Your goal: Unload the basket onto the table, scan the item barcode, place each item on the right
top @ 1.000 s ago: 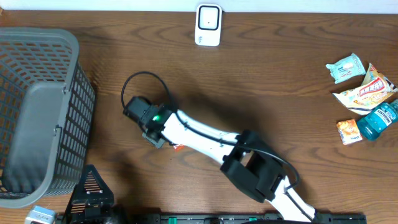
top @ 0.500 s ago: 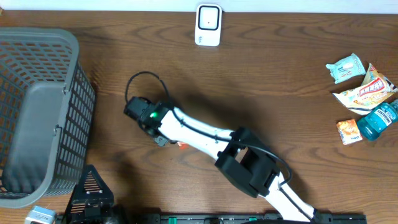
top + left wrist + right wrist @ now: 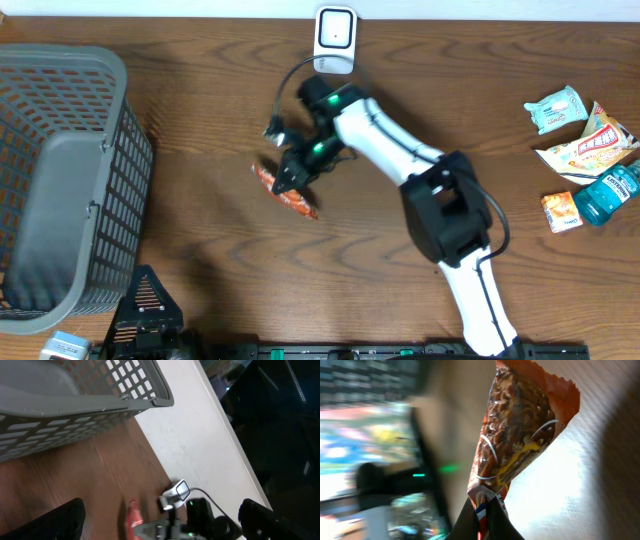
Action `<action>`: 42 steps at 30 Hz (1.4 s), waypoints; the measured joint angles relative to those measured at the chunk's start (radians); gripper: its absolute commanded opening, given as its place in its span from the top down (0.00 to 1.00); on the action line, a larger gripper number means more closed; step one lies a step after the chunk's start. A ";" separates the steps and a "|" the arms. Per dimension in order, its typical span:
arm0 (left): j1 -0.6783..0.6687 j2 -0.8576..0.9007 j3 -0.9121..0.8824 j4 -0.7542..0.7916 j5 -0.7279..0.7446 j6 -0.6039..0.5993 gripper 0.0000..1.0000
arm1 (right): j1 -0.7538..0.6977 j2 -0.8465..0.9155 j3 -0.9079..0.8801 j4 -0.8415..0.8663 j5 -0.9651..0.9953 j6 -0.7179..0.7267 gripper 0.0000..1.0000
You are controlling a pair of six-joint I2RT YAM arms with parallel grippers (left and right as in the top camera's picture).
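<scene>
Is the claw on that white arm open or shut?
Shut: in its wrist view the right gripper pinches one end of the orange snack packet.

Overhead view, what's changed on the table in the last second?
The right arm's fingers closed on the snack packet near the table's middle and lifted it a little off the table. The left fingers stayed open. The basket, the scanner and the groceries on the right did not move.
</scene>
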 measured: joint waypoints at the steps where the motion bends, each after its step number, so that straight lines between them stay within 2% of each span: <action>1: 0.000 0.000 0.000 0.000 0.000 0.000 0.02 | -0.018 0.001 -0.009 -0.001 -0.068 -0.016 0.99; 5: 0.000 0.000 0.000 0.000 0.000 0.000 0.02 | -0.039 0.008 -0.025 -0.002 -0.305 -0.042 0.99; 8: 0.000 0.000 0.000 0.000 0.000 0.000 0.02 | -0.030 0.009 -0.025 0.000 -0.406 0.018 0.98; 10: 0.000 0.000 0.000 0.000 0.000 0.000 0.02 | -0.024 0.009 -0.025 0.000 -0.445 0.113 0.99; 19: 0.000 0.000 0.000 0.000 0.000 0.000 0.02 | -0.019 0.009 -0.026 -0.024 -0.505 0.787 0.99; 25: 0.000 0.000 0.000 0.000 0.000 0.000 0.02 | -0.019 0.009 -0.026 -0.024 -0.511 0.974 0.99; 31: 0.000 0.000 0.000 0.000 0.000 0.000 0.02 | -0.019 0.009 -0.026 -0.022 -0.512 1.029 0.99; 34: 0.000 0.000 0.000 0.000 0.000 0.000 0.02 | -0.019 0.009 -0.027 0.056 -0.501 1.017 0.99; 37: 0.000 0.000 0.000 0.000 0.000 0.000 0.02 | -0.019 0.009 -0.030 0.248 -0.409 0.939 0.98; 42: 0.000 0.000 0.000 0.000 0.000 0.000 0.02 | -0.019 0.010 -0.031 0.389 -0.263 0.711 0.99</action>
